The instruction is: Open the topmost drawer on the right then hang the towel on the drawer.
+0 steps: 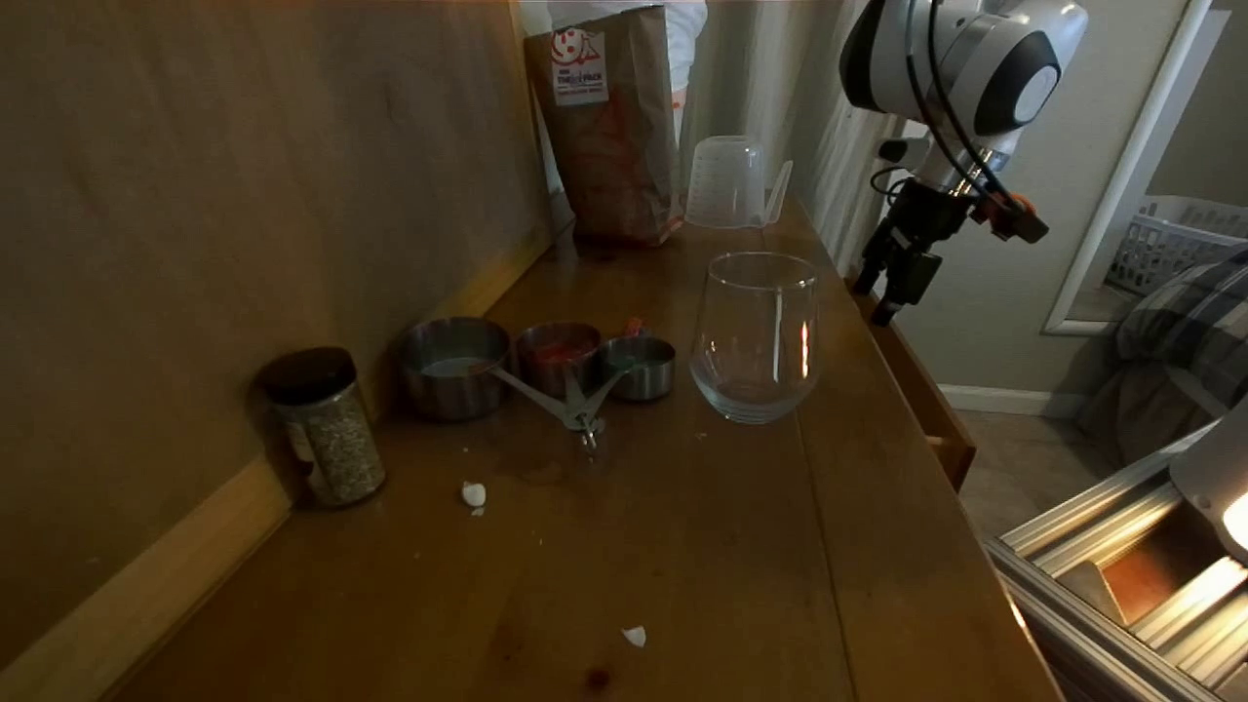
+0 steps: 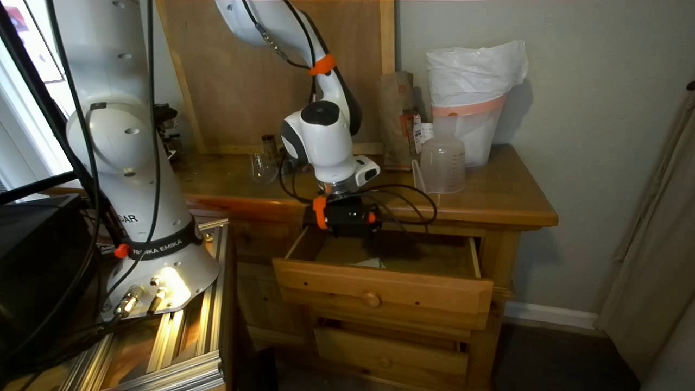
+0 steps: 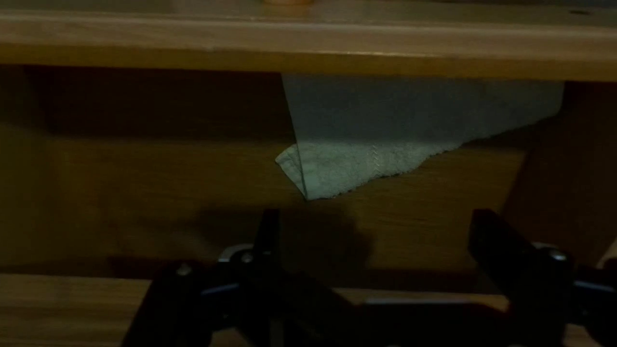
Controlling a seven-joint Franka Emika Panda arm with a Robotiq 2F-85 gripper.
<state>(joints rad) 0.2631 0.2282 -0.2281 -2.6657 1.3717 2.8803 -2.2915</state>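
Beyond the front edge of the worktop [image 1: 702, 526], the drawer [image 2: 429, 298] juts open, exposing the towel [image 3: 381, 130] lying inside; the gripper [image 3: 378, 217] hangs above, jaws wide apart, I'd guess to pinch it.

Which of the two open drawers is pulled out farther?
The top drawer, the one with the towel inside, beneath the end effector. Its front juts out beyond the lower drawer, which is open less.

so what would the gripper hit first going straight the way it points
Probably the drawer floor, close to the towel; depth is unclear in the wrist view, so the open gripper might brush the towel's edge first.
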